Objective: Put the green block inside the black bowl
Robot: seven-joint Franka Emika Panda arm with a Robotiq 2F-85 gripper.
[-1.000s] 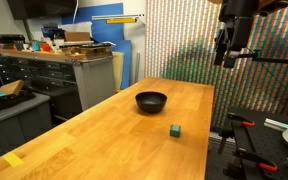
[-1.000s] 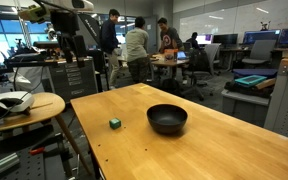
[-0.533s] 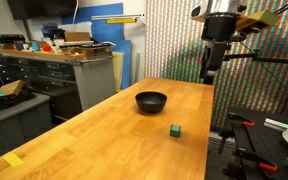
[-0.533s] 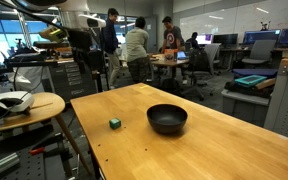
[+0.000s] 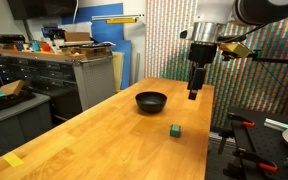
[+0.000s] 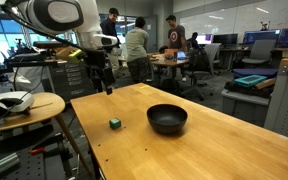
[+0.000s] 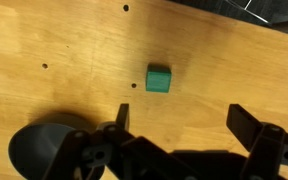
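The green block (image 5: 174, 130) is a small dark-green cube on the wooden table; it also shows in an exterior view (image 6: 114, 123) and in the wrist view (image 7: 159, 78). The black bowl (image 5: 151, 101) sits on the table beyond it, seen too in an exterior view (image 6: 167, 119) and at the lower left of the wrist view (image 7: 39, 152). My gripper (image 5: 193, 93) hangs in the air above the table, higher than the block, open and empty; it also shows in an exterior view (image 6: 107, 88) and the wrist view (image 7: 184, 115).
The wooden table (image 5: 104, 140) has small holes in its top. A round side table with a white object (image 6: 14, 102) stands beside it. Cabinets and a workbench (image 5: 54, 70) lie behind. People stand around a table in the background (image 6: 139, 50).
The arm has swung down and in toward the table, bringing the gripper lower and closer to the block and bowl. Block and bowl have not moved.
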